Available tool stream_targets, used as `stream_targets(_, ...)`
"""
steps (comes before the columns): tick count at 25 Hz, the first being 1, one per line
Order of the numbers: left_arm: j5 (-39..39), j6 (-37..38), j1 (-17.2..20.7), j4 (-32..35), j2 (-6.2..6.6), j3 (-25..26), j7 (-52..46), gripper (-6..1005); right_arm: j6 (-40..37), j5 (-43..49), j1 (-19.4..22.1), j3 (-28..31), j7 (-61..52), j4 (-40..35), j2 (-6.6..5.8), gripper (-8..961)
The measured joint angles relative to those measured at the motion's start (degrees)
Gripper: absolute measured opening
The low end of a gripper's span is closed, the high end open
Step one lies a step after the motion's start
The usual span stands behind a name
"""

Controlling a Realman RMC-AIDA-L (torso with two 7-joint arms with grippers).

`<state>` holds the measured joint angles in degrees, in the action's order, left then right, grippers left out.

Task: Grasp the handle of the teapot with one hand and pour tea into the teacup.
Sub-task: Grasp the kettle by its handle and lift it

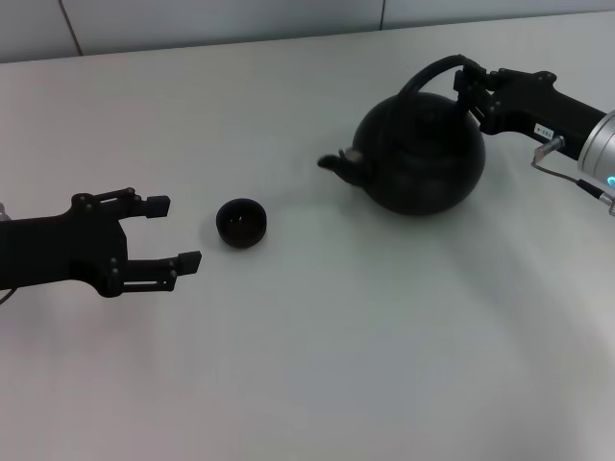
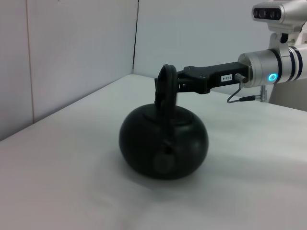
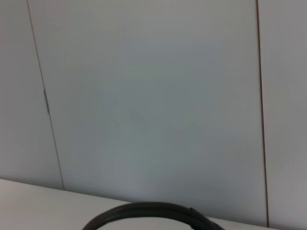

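The round black teapot (image 1: 423, 158) stands on the white table, its spout (image 1: 336, 165) pointing toward the teacup (image 1: 240, 223), a tiny black bowl to its left. My right gripper (image 1: 469, 84) comes in from the right and is shut on the arched black handle (image 1: 432, 69) near its top. The left wrist view shows the teapot (image 2: 163, 148), the handle (image 2: 168, 100) and the right gripper (image 2: 165, 82) closed around it. The handle's arc shows in the right wrist view (image 3: 144, 211). My left gripper (image 1: 178, 231) is open and empty, just left of the teacup. No tea is visible.
The white table (image 1: 317, 365) reaches back to a pale panelled wall (image 1: 240, 19). The right arm's silver wrist (image 1: 601, 144) with a blue light sits at the right edge. Nothing else stands on the table.
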<state>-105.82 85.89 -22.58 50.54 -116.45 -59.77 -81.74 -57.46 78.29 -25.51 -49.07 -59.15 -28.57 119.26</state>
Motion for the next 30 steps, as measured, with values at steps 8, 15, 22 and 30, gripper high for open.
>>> stream_targets(8,0.00,-0.10,-0.01,-0.04,0.00,0.00,0.03,859,0.01,-0.08,-0.06,-0.27,0.00,0.01,-0.01,126)
stream_targets(15,0.00,-0.15,-0.01,-0.18,0.00,0.00,0.17,859,-0.05,-0.08,-0.22,-0.39,0.22,-0.15,0.00,118)
stream_targets(22,0.00,-0.19,0.40,-0.07,-0.40,0.00,0.50,859,-0.47,-0.08,-1.07,-0.67,1.01,-0.86,0.00,118)
stream_targets(30,0.00,-0.19,0.58,-0.01,-0.45,0.00,0.49,859,-0.54,-0.07,-2.72,-0.86,3.10,-0.91,0.00,117)
